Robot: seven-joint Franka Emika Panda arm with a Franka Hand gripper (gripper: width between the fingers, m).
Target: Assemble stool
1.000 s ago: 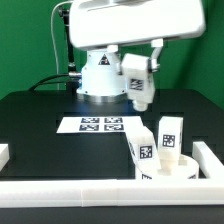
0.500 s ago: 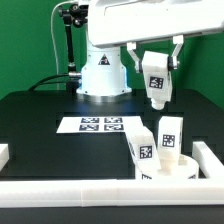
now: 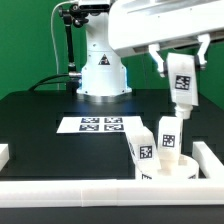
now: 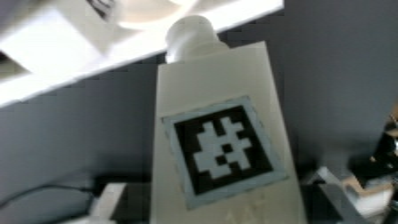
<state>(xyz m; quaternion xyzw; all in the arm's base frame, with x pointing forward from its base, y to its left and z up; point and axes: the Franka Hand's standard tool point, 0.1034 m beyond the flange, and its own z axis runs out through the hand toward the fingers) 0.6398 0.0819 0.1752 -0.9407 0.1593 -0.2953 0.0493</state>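
I hold a stool leg up in the air.

My tool (image 3: 181, 72) is pinching one white leg (image 3: 182, 88) near its top end, so its peg end hangs down, well above the seat (image 3: 168, 171). The seat lies on the worktop (image 3: 40, 115) by the white wall (image 3: 100, 193), with two more legs (image 3: 142, 143) standing at it. The leg looks light, stiff and smooth, so it may slip. I think the flat sides are best to grip.

We see the arm reach toward the exterior view's right, wrist high over the bench. The tool (image 3: 181, 80) points down, its jaws closed on a leg (image 3: 182, 84), held upright, peg end down.
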